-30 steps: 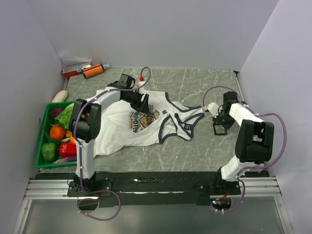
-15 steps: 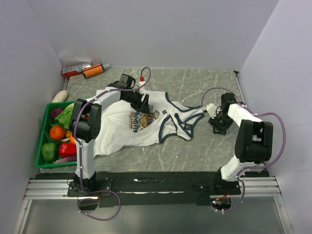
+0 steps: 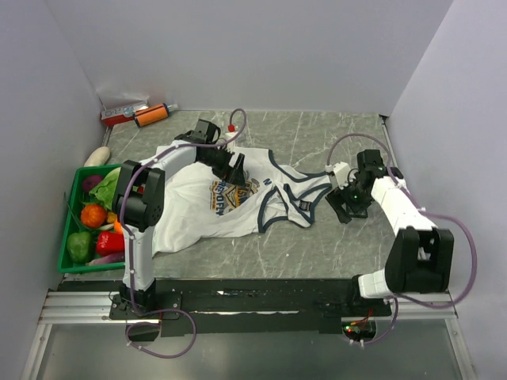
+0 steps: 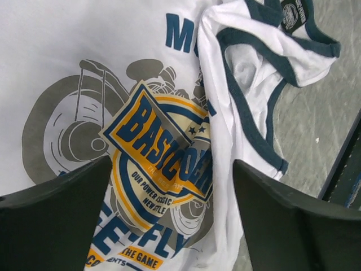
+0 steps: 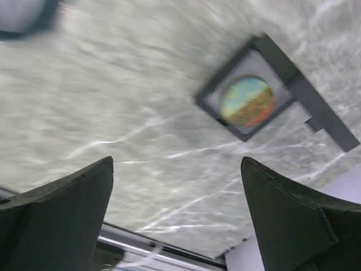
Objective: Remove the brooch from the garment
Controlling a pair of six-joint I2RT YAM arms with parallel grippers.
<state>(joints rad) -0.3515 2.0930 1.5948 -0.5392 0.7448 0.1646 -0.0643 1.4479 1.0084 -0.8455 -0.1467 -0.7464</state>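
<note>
The garment [image 3: 190, 207] is a white jersey with navy trim, spread crumpled on the table. My left gripper [image 3: 235, 168] hovers open over its blue-and-gold chest graphic [image 4: 163, 152]; in the left wrist view the gripper [image 4: 172, 165] has nothing between its fingers. The brooch [image 5: 248, 101], a black square frame around a round coloured centre, lies on the bare marble to the right of the garment. My right gripper [image 5: 176, 162] is open above the table just short of it, touching nothing. In the top view this gripper [image 3: 346, 207] sits beside the garment's right edge, and I cannot make out the brooch there.
A green basket [image 3: 63, 231] of vegetables stands at the left edge. An orange bottle [image 3: 150, 115] and a red box [image 3: 119, 117] lie at the back left, with a white object [image 3: 97, 156] beside the basket. The table's edge and rail [image 5: 146, 240] run close to the right gripper.
My right gripper has opened wide, and its arm has swung left toward the garment. The left gripper has opened wider without moving away.
</note>
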